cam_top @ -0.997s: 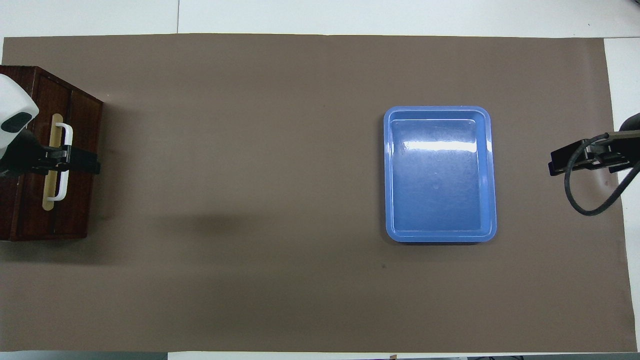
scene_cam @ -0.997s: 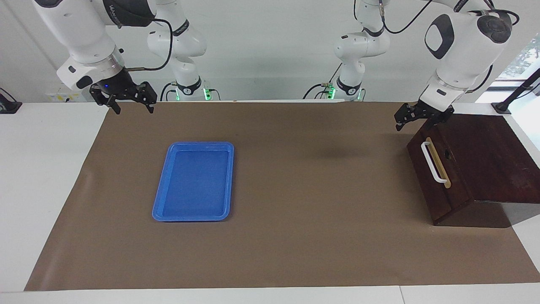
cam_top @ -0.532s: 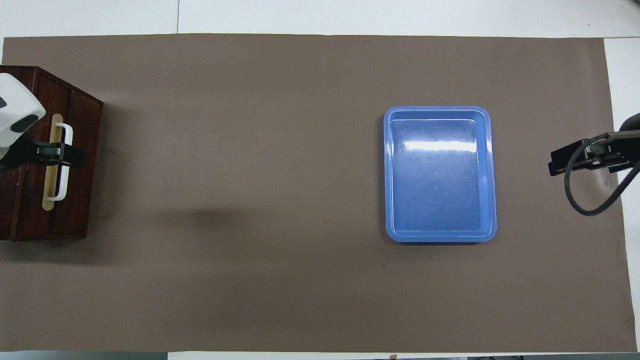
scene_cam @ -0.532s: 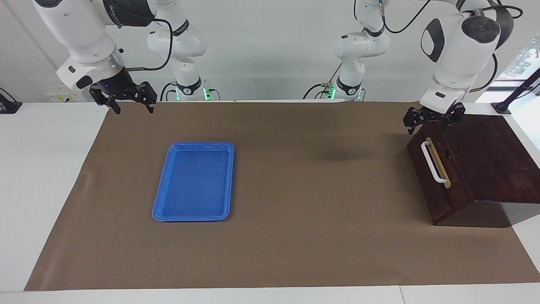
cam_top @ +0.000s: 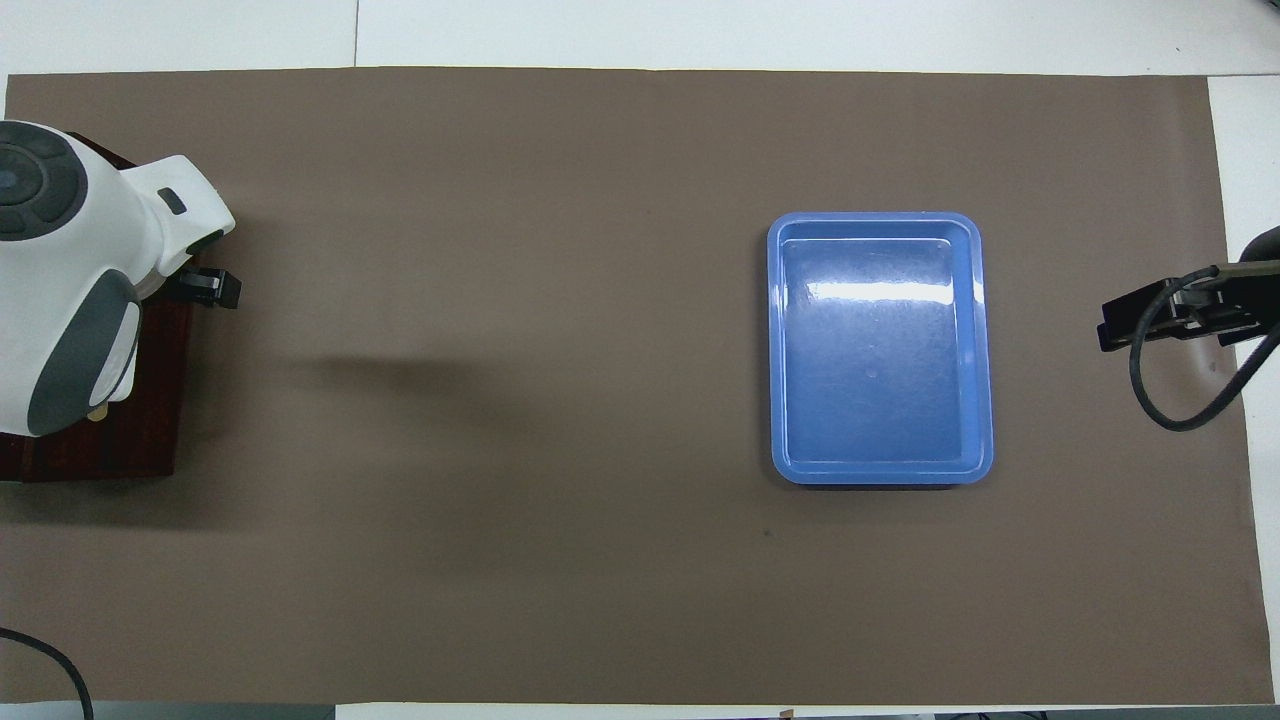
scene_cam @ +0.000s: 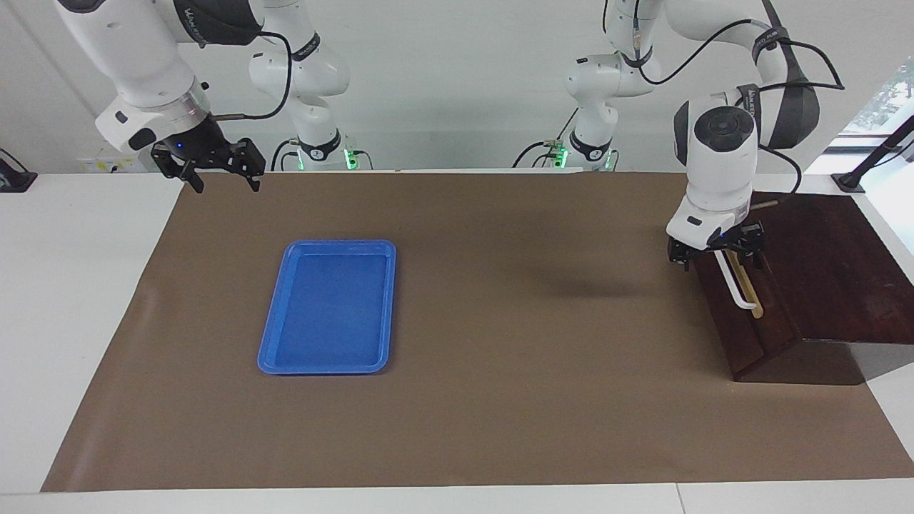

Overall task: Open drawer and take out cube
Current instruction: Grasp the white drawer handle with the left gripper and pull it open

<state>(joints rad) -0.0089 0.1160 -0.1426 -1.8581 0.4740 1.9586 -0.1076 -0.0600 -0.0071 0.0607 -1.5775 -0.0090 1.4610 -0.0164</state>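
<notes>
The dark brown drawer (scene_cam: pixel 746 325) is shut in its dark wooden box (scene_cam: pixel 828 264) at the left arm's end of the table. Its white bar handle (scene_cam: pixel 739 291) faces the table's middle. My left gripper (scene_cam: pixel 716 258) is open and low at the handle's end nearer the robots, its fingers still above the bar. In the overhead view the left arm's wrist covers most of the box (cam_top: pixel 150 430), and only one black finger (cam_top: pixel 212 288) shows. My right gripper (scene_cam: pixel 218 178) is open and waits high over the mat's edge. The cube is hidden.
An empty blue plastic tray (scene_cam: pixel 282 360) lies on the brown mat toward the right arm's end; it also shows in the overhead view (cam_top: pixel 985 350). The right gripper (cam_top: pixel 1175 315) hangs over the mat's edge there. The mat (scene_cam: pixel 500 321) covers the table between tray and box.
My left arm has turned and come down from over the box's top corner to the handle, its fingers now just above the bar. The right arm and the drawer have not moved.
</notes>
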